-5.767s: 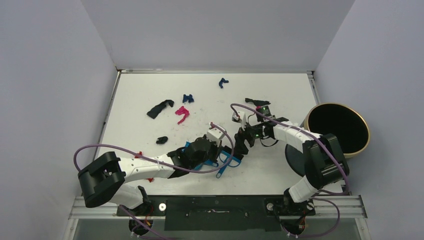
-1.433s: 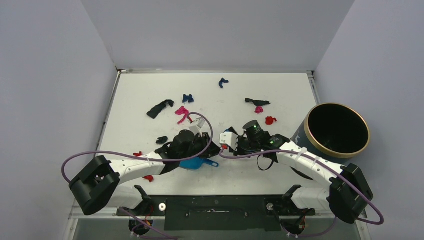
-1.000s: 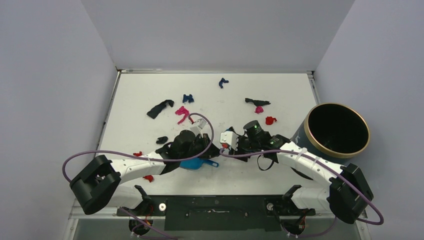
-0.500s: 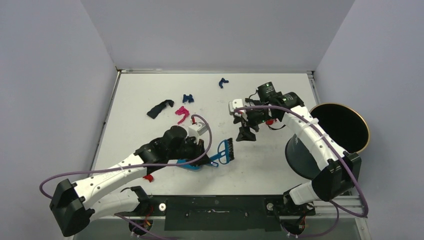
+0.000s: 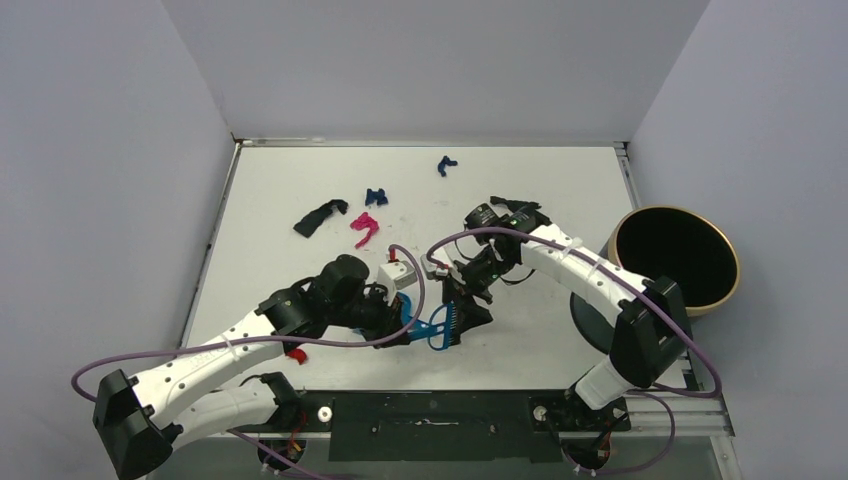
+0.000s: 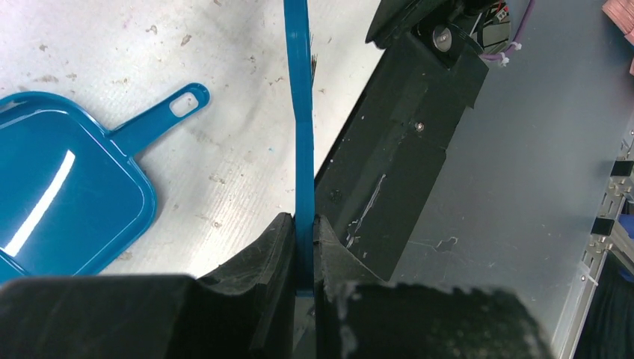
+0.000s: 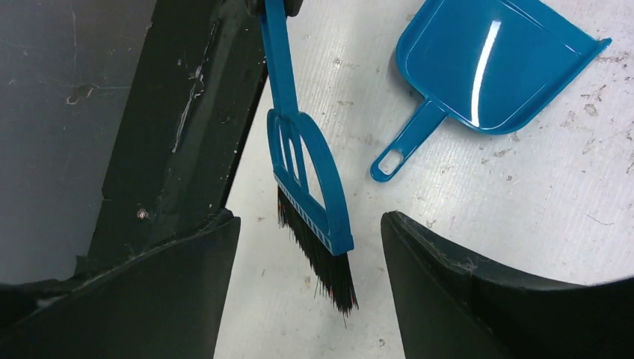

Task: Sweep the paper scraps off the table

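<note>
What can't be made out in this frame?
Top view: the blue plastic dustpan lies mostly under the left gripper; a red crumpled paper scrap is partly under the left arm.
Left wrist view: the frame's edge cuts the dustpan; the small blue hand brush is edge-on, bristles nearly hidden.

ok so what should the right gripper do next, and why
Probably close the right gripper on the brush head and take the brush from the left gripper. The left gripper clamps the brush by its handle, while the right gripper is open over the brush head and the dustpan lies ungripped on the table. The scraps farther back are not yet swept.
</note>
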`<state>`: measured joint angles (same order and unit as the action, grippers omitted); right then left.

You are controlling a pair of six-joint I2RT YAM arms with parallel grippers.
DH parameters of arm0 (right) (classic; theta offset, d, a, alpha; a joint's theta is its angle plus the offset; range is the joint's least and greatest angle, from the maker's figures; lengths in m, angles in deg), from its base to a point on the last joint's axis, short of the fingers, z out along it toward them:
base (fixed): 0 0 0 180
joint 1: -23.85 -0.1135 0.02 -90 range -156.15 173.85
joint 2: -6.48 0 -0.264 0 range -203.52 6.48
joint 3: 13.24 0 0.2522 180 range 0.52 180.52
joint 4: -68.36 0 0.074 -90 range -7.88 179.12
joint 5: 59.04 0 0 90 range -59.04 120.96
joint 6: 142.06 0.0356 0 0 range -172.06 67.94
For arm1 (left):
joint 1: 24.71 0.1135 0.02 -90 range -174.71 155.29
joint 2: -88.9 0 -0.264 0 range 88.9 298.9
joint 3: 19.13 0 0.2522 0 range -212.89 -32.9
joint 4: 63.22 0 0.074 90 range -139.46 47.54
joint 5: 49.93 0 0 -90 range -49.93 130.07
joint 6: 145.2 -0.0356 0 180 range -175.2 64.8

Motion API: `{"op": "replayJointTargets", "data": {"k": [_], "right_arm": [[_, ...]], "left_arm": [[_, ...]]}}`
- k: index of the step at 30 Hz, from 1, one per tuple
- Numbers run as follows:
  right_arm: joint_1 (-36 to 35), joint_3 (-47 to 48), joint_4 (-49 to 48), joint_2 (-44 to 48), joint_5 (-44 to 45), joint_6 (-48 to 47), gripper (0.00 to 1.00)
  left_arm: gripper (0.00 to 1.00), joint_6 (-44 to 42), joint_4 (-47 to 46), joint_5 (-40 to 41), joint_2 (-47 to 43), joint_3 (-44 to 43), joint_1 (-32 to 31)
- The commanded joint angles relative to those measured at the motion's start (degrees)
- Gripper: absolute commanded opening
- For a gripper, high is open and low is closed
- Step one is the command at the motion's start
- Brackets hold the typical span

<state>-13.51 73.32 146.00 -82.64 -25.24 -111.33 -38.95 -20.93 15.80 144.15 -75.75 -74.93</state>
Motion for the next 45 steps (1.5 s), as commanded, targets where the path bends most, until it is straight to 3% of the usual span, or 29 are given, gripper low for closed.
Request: {"op": "replayJointTargets", "data": {"k": [1, 4, 9, 10, 13, 16, 17, 19, 21, 27, 32, 39, 45], "right_arm": [[-0.42, -0.81, -2.98, -0.08, -4.26, 1.95, 0.68], [-0.37, -1.33, -3.27, -0.91, -4.86, 2.86, 0.58], [0.44, -0.21, -3.81, -1.98, -6.13, 5.72, 0.15], [0.82, 0.12, -3.84, -2.28, -6.47, 6.23, 0.07], [4.15, 1.16, -3.04, -3.68, -10.0, 6.45, 0.05], [8.48, 2.11, 1.08, -6.43, -16.17, 3.33, 0.05], [9.4, 2.66, 3.9, -7.75, -17.21, 0.88, 0.05], [10.05, 4.36, 11.47, -10.82, -17.73, -6.86, 0.05], [10.12, 5.59, 16.2, -13.52, -18.24, -12.29, 0.05], [10.14, 5.28, 16.37, -14.41, -19.38, -13.34, 0.05], [10.27, 5.52, 16.32, -13.81, -20.09, -12.95, 0.05], [11.1, 6.99, 16.1, -14.93, -22.23, -9.62, 0.05], [11.83, 7.47, 16.14, -15.24, -22.46, -7.99, 0.05]], "left_arm": [[0.0, -2.43, -1.64, -0.5, -0.3, -3.32, -0.2], [0.0, -2.97, -2.87, 0.59, -0.98, -3.73, -0.18], [0.0, -4.73, -4.45, 4.11, -2.27, -4.05, -0.19], [0.05, -5.26, -5.09, 5.37, -2.62, -3.84, -0.03], [0.41, -5.72, -9.32, 7.62, -4.58, -1.81, 0.49], [0.62, 2.4, -21.53, 7.42, -8.0, 3.99, 2.86], [0.64, 5.11, -26.47, 5.56, -8.54, 6.84, 3.93], [0.64, 8.44, -32.1, 4.13, -8.31, 9.93, 5.22], [0.63, 8.87, -31.17, 3.87, -7.08, 9.04, 6.4], [0.61, 8.53, -31.99, 1.11, -6.06, 9.41, 9.78], [0.65, 6.43, -29.96, 1.25, -5.96, 9.61, 11.58], [0.42, 8.26, -33.85, -10.91, -1.58, 9.8, 11.64], [0.27, 8.8, -34.74, -13.21, -0.53, 9.88, 11.63]]}}
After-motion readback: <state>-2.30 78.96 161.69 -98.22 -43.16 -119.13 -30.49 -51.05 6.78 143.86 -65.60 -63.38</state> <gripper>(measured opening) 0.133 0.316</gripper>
